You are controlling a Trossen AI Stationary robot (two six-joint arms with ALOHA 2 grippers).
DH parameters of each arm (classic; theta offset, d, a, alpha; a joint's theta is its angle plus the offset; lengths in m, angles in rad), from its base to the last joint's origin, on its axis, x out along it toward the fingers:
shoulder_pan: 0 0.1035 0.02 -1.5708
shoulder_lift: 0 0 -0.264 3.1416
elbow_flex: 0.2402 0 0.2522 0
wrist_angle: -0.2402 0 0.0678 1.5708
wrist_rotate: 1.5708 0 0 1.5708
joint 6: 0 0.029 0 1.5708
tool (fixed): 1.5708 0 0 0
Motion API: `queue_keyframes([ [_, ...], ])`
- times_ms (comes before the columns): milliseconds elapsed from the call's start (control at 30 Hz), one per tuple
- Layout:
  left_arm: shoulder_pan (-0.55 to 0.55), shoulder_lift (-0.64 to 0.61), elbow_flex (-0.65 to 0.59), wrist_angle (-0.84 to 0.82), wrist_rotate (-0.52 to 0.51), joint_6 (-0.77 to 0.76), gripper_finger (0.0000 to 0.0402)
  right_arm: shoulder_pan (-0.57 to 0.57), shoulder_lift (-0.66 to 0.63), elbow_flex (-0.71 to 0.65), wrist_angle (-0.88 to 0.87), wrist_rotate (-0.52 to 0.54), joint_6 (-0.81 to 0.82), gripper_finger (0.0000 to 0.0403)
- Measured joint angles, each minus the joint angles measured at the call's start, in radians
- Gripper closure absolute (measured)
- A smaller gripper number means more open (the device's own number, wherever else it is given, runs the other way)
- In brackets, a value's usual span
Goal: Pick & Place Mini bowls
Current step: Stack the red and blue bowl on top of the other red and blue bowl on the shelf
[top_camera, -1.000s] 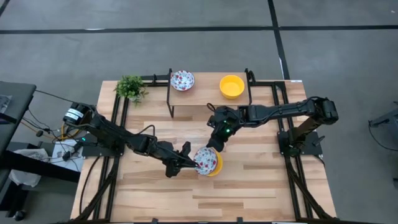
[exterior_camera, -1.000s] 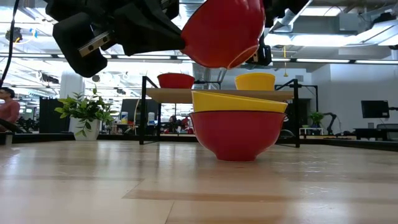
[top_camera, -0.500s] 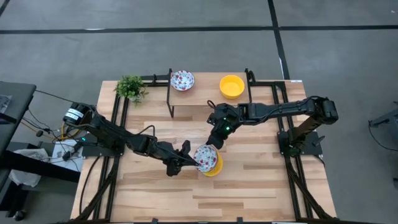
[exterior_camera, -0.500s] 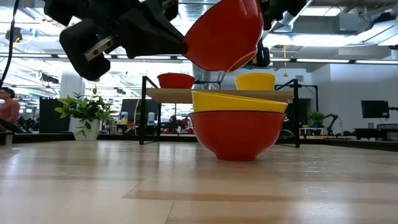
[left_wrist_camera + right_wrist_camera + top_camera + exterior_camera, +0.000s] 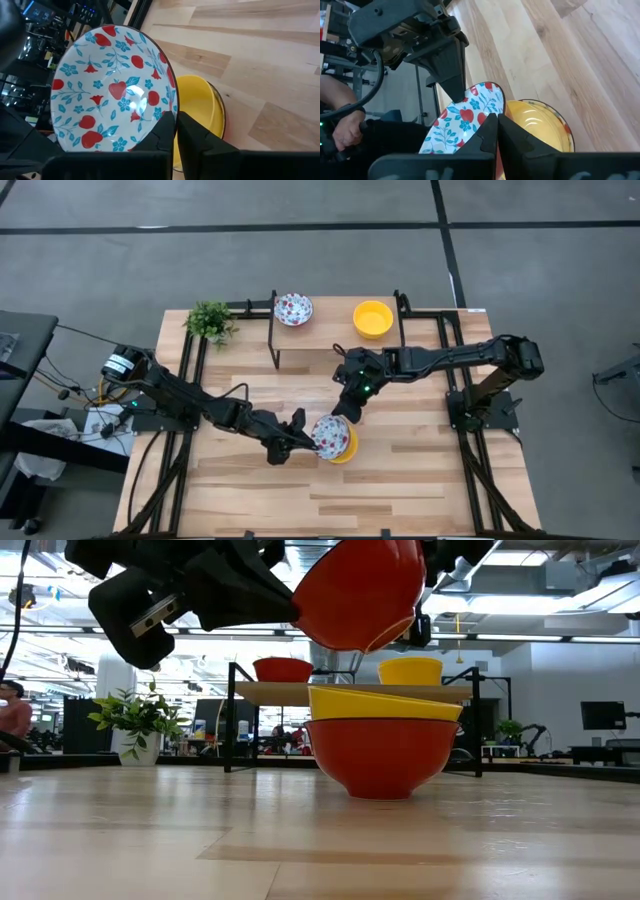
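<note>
Red-flowered white bowl, tilted above the yellow bowl, is pinched by both left gripper and right gripper; no readable writing.

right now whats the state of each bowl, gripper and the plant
floral bowl: lifted, tilted, pinched at its rim by both grippers
left gripper: shut on the bowl's rim
right gripper: shut on the opposite rim
stacked bowls: yellow nested in red, on table
shelf bowls: upright
plant: upright
</note>
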Motion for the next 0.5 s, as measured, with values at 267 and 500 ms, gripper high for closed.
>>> queue_keyframes([
  [267,-0.008,0.0,0.0,-0.015,-0.007,-0.01,0.0395,0.001,0.0,0.002,0.008,-0.009,-0.001,0.0352],
  [500,-0.009,0.001,-0.002,-0.032,0.002,-0.008,0.0395,0.0,0.0,0.002,0.003,0.001,0.006,0.0303],
])
